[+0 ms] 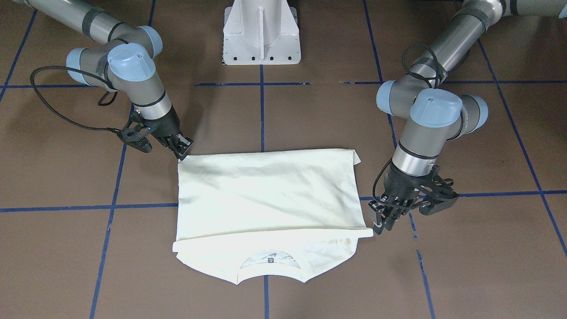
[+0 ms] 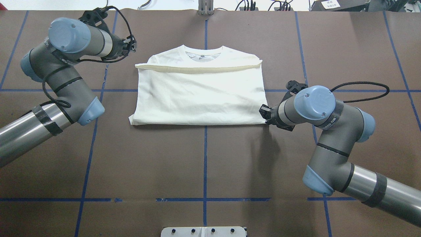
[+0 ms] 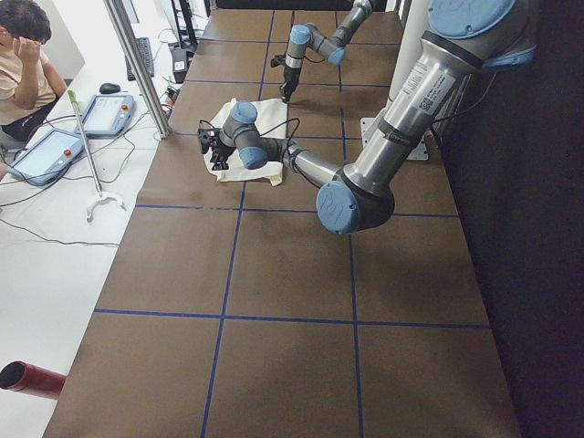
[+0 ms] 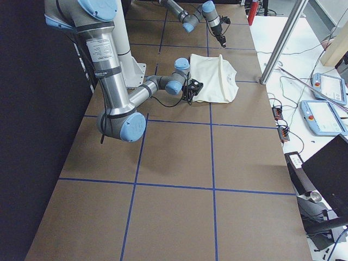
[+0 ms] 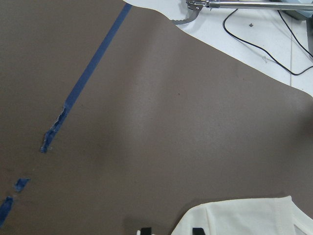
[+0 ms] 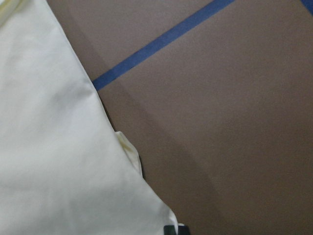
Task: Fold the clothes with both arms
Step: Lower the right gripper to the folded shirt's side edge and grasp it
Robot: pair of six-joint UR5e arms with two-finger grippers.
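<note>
The cream T-shirt lies flat on the brown table. Its lower half is folded up over the chest, so the hem runs just below the ribbed neck and hides the print. My left gripper hangs at the hem's far left corner. The left wrist view shows it open, with the cloth corner at its fingertips. My right gripper is down at the fold's near right corner. Its tips are together on the cloth edge.
The white pedestal base stands at the robot's side of the table. Blue tape lines cross the brown surface. Beyond the table's far edge a person sits beside teach pendants and cables.
</note>
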